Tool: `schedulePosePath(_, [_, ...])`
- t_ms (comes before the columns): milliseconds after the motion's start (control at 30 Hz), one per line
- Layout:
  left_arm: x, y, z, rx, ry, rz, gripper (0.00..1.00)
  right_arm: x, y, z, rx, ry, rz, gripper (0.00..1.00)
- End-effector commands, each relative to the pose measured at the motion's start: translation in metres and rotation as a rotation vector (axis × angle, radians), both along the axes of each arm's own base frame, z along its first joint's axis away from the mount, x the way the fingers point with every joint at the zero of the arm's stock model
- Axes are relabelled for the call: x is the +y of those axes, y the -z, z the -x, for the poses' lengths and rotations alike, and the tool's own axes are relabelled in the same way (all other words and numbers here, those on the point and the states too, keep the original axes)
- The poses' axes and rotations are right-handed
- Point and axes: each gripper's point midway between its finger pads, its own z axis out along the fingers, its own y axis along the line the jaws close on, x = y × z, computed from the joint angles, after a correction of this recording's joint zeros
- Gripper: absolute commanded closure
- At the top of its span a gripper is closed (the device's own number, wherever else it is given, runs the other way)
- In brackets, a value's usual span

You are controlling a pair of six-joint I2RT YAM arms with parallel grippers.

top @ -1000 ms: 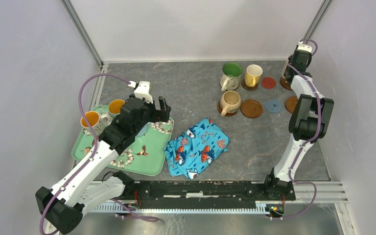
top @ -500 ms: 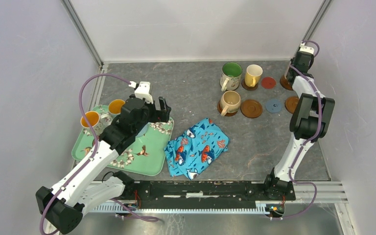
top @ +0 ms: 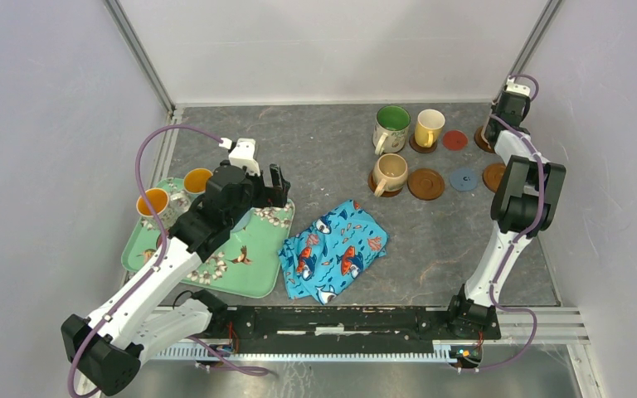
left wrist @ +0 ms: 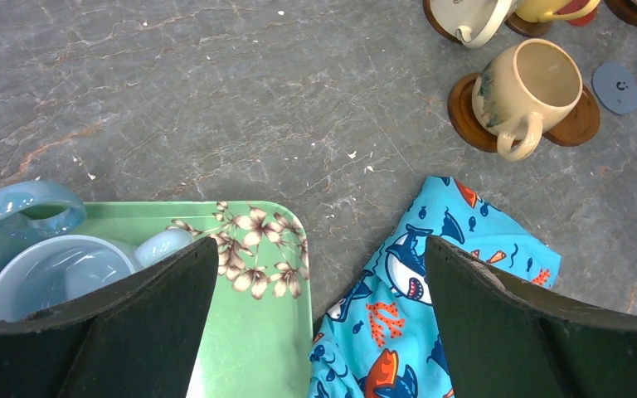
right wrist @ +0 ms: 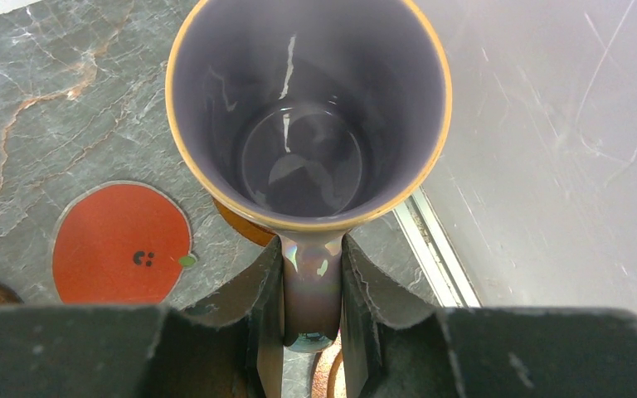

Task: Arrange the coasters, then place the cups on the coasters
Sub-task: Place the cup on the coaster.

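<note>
Mug, lilac-lined (right wrist: pixel 307 108), orange rim, upright, mouth facing the wrist camera. Its handle (right wrist: pixel 309 298) sits between the fingers of the right gripper (right wrist: pixel 311 282). Jaws drawn narrow and pressed on both sides of the handle, so clamped on it. Mug body lies straight ahead of the fingertips.

Brown coaster (right wrist: pixel 236 222) shows as a sliver under the mug's edge, ahead and just left of the fingers. Mug is over it; cannot tell whether the base rests on it. Red coaster (right wrist: pixel 122 243) is bare, off to the left of the fingers, near the brown one and apart from the mug. Pale wall (right wrist: pixel 547 166) is close on this gripper's right.

Left gripper (left wrist: pixel 319 249): jaws wide apart, nothing between them, touching nothing. Corner of the green floral tray (left wrist: pixel 257 332) is below it. Light blue mug (left wrist: pixel 58 269) stands on the tray by the left finger and is partly hidden by it. Fish-print cloth (left wrist: pixel 464 282) lies by the right finger on the grey table (left wrist: pixel 216 99), beside the tray.

Well ahead and to the right of this gripper, a beige mug (left wrist: pixel 531 83) stands on a second brown coaster (left wrist: pixel 464 116), handle turned toward the gripper. Blue-grey coaster (left wrist: pixel 616 85) is bare, just right of that mug.
</note>
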Motion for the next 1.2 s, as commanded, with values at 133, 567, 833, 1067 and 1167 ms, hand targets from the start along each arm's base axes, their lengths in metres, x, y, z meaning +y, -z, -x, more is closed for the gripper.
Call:
schedulePosePath(133, [-0.002, -0.006, -0.005, -0.040, 0.014, -0.023, 0.00, -0.013, -0.050, -0.024, -0.192, 0.012, 0.060, 1.00])
schedulePosePath(567, [-0.002, -0.006, -0.005, -0.038, 0.017, -0.024, 0.00, -0.010, -0.034, -0.016, -0.172, 0.004, 0.032, 0.99])
schedulePosePath(833, [-0.002, -0.007, -0.005, -0.040, 0.016, -0.022, 0.00, -0.007, -0.033, -0.012, -0.176, 0.009, 0.014, 0.84])
schedulePosePath(1067, [-0.002, -0.006, -0.005, -0.036, 0.013, -0.022, 0.00, -0.005, -0.035, -0.005, -0.174, 0.026, -0.004, 0.70])
schedulePosePath(1167, [-0.002, -0.007, -0.005, -0.038, 0.014, -0.019, 0.00, -0.006, -0.037, -0.002, -0.165, 0.038, -0.005, 0.57])
